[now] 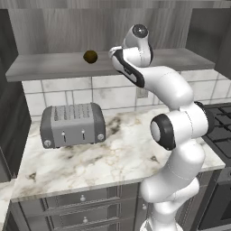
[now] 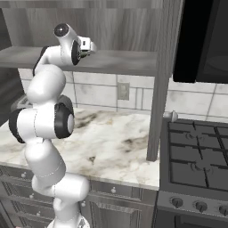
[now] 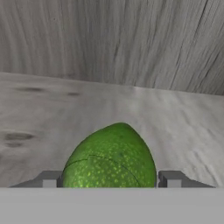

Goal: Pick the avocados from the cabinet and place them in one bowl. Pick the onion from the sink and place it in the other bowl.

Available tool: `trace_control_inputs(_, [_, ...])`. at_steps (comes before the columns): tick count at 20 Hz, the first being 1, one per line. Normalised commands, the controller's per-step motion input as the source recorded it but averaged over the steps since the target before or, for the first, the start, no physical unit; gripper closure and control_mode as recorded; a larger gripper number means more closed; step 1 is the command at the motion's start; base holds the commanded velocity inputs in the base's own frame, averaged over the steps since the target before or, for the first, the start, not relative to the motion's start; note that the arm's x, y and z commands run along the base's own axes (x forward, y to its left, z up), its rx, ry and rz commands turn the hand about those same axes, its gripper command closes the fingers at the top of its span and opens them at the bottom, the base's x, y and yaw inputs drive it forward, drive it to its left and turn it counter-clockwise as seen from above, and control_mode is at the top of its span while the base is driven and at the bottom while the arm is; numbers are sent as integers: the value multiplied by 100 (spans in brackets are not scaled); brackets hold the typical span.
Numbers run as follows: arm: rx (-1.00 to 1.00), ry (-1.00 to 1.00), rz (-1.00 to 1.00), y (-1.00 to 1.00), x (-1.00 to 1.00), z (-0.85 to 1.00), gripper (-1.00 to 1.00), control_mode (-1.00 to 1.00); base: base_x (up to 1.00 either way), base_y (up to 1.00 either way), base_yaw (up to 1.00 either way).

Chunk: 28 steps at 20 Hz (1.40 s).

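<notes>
Grey wood-grain backs the cabinet (image 1: pixel 54 31), whose lighter shelf board runs across above the marble counter (image 1: pixel 90 162). At the left of the counter stands the toaster (image 1: pixel 72 124); above it on the shelf lies the dark olive-brown avocado (image 1: pixel 90 56), and further right the arm reaches onto the same board. In the hand view the bright green avocado (image 3: pixel 111 157) sits between the gripper (image 3: pixel 109 179) fingertips, one tip close on each side; whether they press it yet I cannot tell. To do this well, close squarely across the widest part, confirm a firm hold, then lift straight before withdrawing from the shelf.
</notes>
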Motion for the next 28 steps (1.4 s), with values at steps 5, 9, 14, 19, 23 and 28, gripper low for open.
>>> trace_control_inputs(5, [0,0,0,0,1,-1,100,-100,0,0,0])
trace_control_inputs(9, [0,0,0,0,0,0,100,-100,0,0,0])
trace_control_inputs(14, [0,-7,-4,1,-17,2,100,-100,0,0,0])
trace_control_inputs(19, [2,-5,-9,0,-35,16,100,-100,0,0,0])
trace_control_inputs(23, [6,0,-11,0,-52,16,100,-100,0,0,0])
trace_control_inputs(28, [7,0,-9,0,-63,14,100,-100,0,0,0])
